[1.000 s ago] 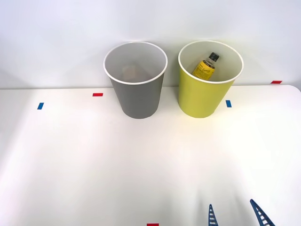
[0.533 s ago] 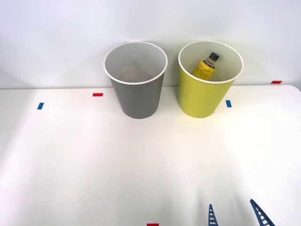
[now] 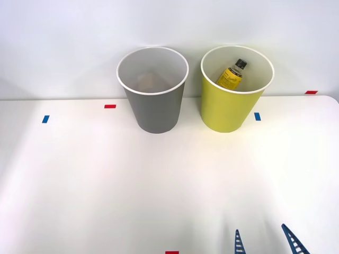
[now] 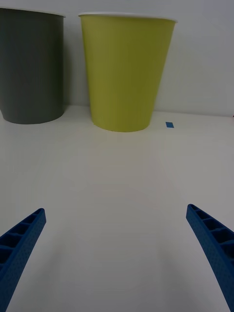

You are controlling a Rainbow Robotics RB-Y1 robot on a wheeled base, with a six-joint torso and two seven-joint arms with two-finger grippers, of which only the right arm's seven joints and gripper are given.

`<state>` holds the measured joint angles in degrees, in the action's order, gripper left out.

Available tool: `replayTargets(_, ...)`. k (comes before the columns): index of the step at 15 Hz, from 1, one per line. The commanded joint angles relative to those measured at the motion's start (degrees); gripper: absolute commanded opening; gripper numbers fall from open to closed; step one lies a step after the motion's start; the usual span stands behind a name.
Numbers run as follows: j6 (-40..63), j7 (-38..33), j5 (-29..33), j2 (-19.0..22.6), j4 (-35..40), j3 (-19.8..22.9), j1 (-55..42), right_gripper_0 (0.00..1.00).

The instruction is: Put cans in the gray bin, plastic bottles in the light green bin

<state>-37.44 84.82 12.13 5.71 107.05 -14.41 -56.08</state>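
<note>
On my left stands the gray bin [image 3: 153, 103], a tall tapered round bucket with a thin white rim and a white inside; deep in it I can make out a faint pale orange-tinted shape near the bottom, too dim to tell what it is. Just beside it, apart by a narrow gap, stands the green bin [image 3: 228, 108], the same size and taper, yellow-green outside with a white rim and a pale inside. In it the bottle [image 3: 232, 74] leans tilted against the far wall, black cap up, dark neck, yellow label over an amber body. Both bins sit upright at the far edge of the white table [image 3: 106, 180], close to the wall. Small tape marks dot the table: blue [image 3: 45, 119] and red [image 3: 109, 106] on the left, blue [image 3: 257, 116] beside the green bin, red [image 3: 311, 92] at far right, red [image 3: 171, 252] at the near edge. My gripper [image 3: 265, 241] hovers low at the near right, well apart from the bins, its blue ribbed fingers [image 4: 19, 243] spread wide and holding nothing.
</note>
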Motion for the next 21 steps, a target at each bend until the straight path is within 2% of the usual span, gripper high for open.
replayTargets(1, 0.00, 0.00, 0.00, 0.00, 0.00, 0.00, 0.00, 1.00)
replayTargets(21, 0.00, 0.00, 0.00, 0.00, 0.00, 0.00, 0.00, 1.00)
